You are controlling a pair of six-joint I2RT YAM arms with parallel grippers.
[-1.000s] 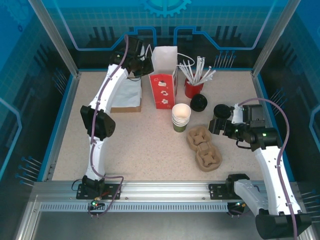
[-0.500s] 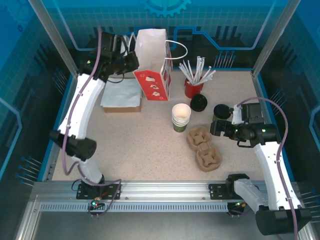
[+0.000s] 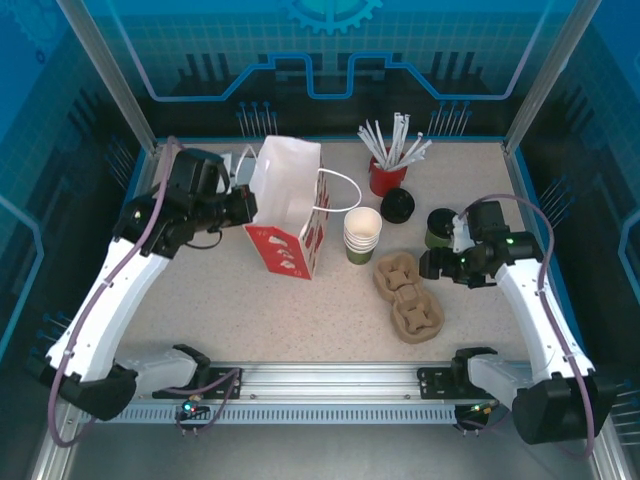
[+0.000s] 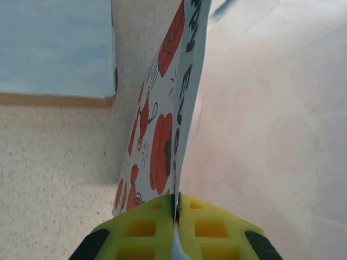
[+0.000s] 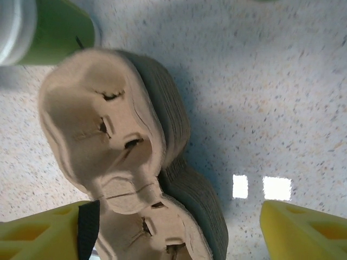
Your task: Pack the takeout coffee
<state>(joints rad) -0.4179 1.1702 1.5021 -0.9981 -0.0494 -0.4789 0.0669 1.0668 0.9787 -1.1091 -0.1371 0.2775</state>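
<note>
The takeout coffee [image 3: 440, 228], a small single cup with a green side and a dark lid, stands right of centre. The red paper bag [image 3: 290, 235] hangs upright left of centre with its white inside showing. My left gripper [image 3: 245, 205] is shut on the bag's upper edge, and in the left wrist view the yellow fingers [image 4: 154, 222] pinch the printed paper [image 4: 162, 141]. My right gripper [image 3: 432, 266] is open just in front of the coffee, low over the right side of the brown pulp carrier [image 3: 407, 295]. The carrier [image 5: 103, 124] lies partly between its spread jaws [image 5: 173, 230].
A nested stack of cups [image 3: 362, 235] stands between bag and carrier, and its green base [image 5: 54, 27] shows in the right wrist view. A red cup of straws [image 3: 385, 178] and a loose black lid [image 3: 397, 205] sit behind. A pale sheet on a tan box [image 4: 54, 49] lies beyond the bag.
My left arm has carried the bag from the back of the table forward and to the left. My right gripper has moved off the coffee cup toward the carrier, its jaws narrowing a little.
</note>
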